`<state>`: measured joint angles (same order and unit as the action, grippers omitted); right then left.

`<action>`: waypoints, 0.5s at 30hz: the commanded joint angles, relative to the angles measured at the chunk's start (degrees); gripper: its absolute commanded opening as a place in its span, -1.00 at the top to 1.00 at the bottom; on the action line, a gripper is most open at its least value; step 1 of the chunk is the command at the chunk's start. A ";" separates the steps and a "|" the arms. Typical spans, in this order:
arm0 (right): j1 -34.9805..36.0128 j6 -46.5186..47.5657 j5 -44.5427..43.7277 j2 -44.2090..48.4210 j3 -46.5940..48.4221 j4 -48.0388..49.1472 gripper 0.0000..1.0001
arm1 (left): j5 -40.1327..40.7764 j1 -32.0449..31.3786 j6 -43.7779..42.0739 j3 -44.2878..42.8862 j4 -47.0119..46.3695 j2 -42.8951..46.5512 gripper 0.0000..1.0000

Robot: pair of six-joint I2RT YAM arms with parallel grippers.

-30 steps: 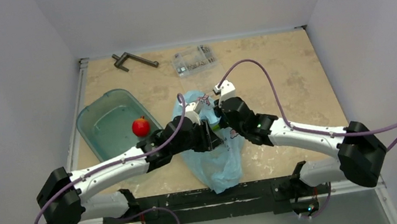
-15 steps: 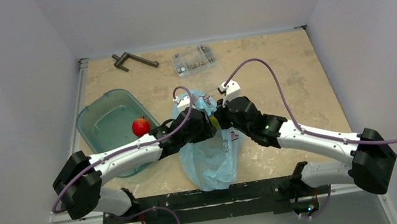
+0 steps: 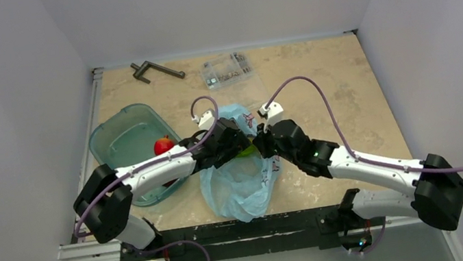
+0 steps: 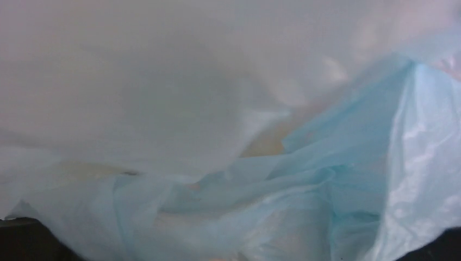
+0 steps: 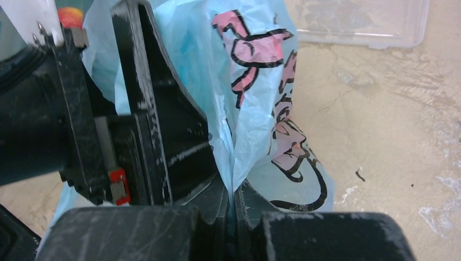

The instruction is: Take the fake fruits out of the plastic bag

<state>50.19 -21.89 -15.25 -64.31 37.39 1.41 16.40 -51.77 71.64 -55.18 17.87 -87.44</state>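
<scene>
Leftmost in the top view, a teal tub (image 3: 122,147) lies on the table (image 3: 347,85) at centre left. The red apple (image 3: 163,145) sits inside it at its right end, just against the left arm that crosses the tub's near corner. In the upper left of the table a dark metal tool (image 3: 156,69) lies well apart from everything else.

Moving toward the middle, the left gripper (image 3: 236,140) reaches into the far, open end of the plastic bag (image 3: 240,186), which lies crumpled and light blue in the lower centre of the table. Its own wrist camera shows only pale film and blue folds pressed close, with a dark fingertip in each lower corner. The right wrist view shows just one broad black finger of it against the bag. Its jaws stand wide open, and it has hold of nothing.

Directly beyond the bag, at top centre, lies a clear parts box (image 3: 226,69).

A green piece (image 3: 245,150) shows at the bag's mouth, between the two grippers and touching or nearly touching both. Neither one grips it.

Just right of that, the right gripper (image 5: 232,204) is fully closed. It pinches a fold of the bag's film between its fingertips, beside pink bows outlined in black that are printed on the plastic.
</scene>
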 commanded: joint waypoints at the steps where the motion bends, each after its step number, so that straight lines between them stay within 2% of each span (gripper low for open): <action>1: -0.02 0.19 1.07 2.51 -1.73 2.64 1.00 | 0.46 1.53 7.00 -0.85 0.41 -1.48 -0.93; 3: -0.05 0.37 1.61 3.28 -2.76 2.89 1.00 | 0.57 1.71 8.26 -0.23 -0.78 -2.04 -0.87; 8: -0.08 0.27 2.08 4.88 -4.77 3.30 1.00 | 3.16 1.88 9.18 3.82 -7.64 -1.31 -0.33; 11: 0.00 0.22 2.95 5.22 -5.42 3.98 1.00 | 3.91 1.93 10.30 4.99 -8.62 -1.16 0.00; 13: -0.01 0.27 4.29 5.30 -5.99 4.98 1.00 | 4.16 1.93 11.26 5.36 -8.64 -1.43 -0.03; 15: -0.01 0.27 5.32 5.12 -6.39 6.04 1.00 | 4.54 1.93 12.57 5.92 -9.10 -2.03 -0.22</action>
<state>50.17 -21.85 -12.56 -60.29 31.66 3.31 17.65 -50.57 80.64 -50.43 11.40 -89.25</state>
